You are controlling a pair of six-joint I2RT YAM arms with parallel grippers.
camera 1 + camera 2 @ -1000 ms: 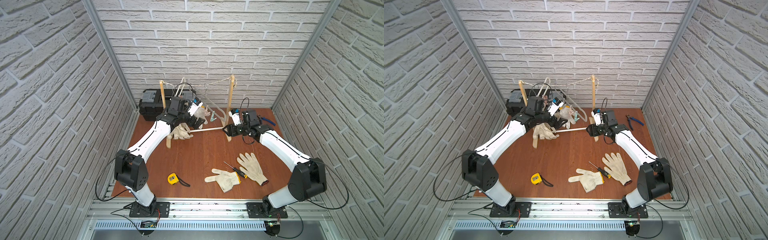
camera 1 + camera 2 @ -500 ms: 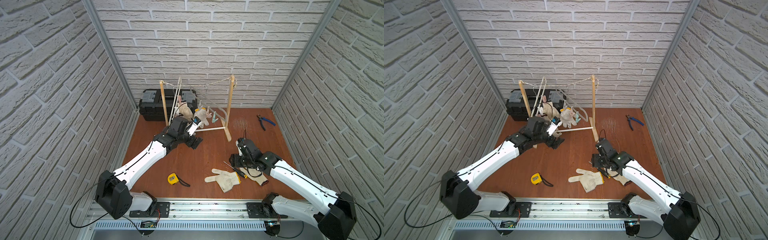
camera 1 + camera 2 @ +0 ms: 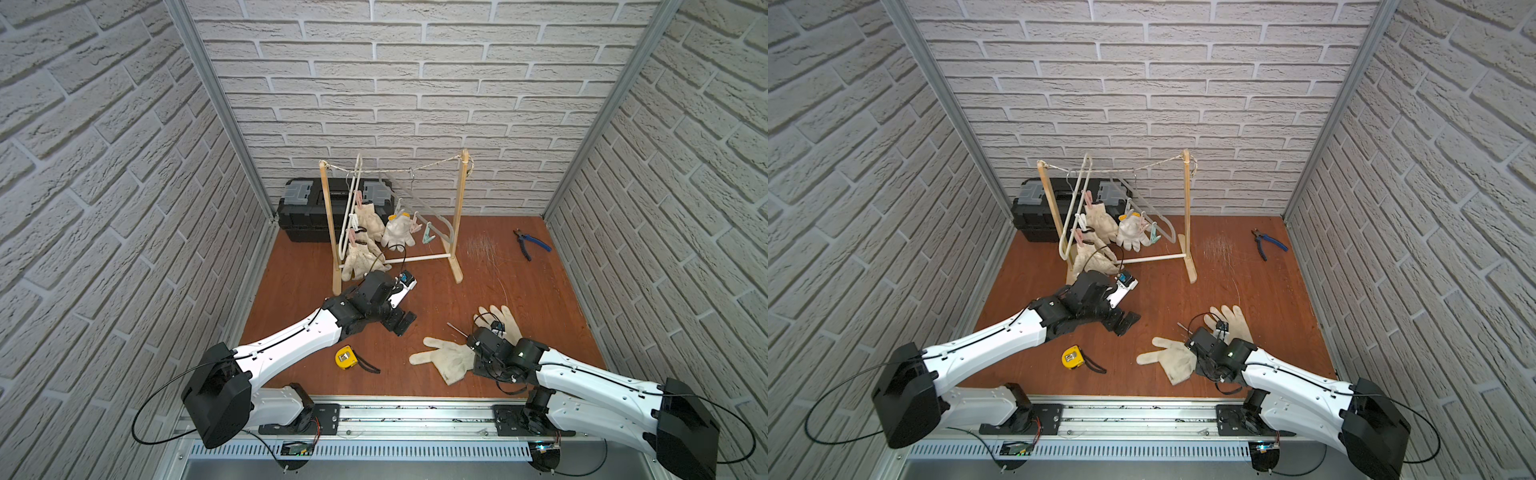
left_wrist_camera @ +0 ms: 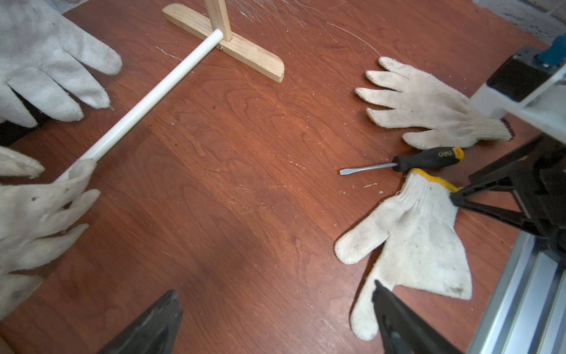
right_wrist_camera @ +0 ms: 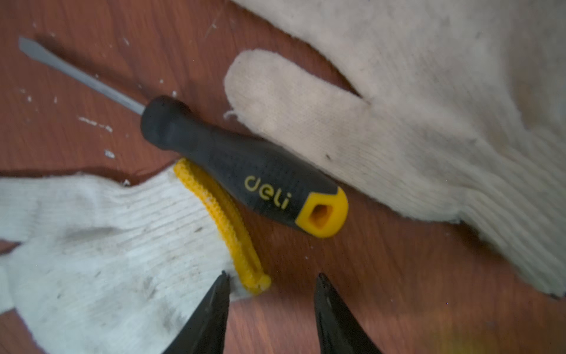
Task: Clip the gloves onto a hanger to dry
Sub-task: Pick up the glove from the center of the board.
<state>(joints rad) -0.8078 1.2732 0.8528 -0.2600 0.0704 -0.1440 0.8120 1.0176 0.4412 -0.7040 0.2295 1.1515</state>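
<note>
Looking from far, I see a scratched red-brown wooden table (image 3: 519, 299) inside white brick walls (image 3: 415, 83). My right claw (image 5: 272, 277) is partly spread, the yellow cuff corner of one glove (image 5: 107, 245) between its tips, not pinched; just beyond lie one screwdriver (image 5: 245, 171) and a second glove (image 5: 428, 107). My left claw (image 4: 275, 288) is spread wide, empty. Beyond it at least three gloves (image 3: 398, 230) hang on one rack (image 3: 459, 216). One tape measure (image 3: 346, 357), one pliers (image 3: 532, 243).

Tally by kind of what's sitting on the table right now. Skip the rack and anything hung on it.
Gloves: 2 (yellow cuff, dark red cuff)
Screwdriver: 1
Tape measure: 1
Pliers: 1
Toolbox: 1
Total: 6
</note>
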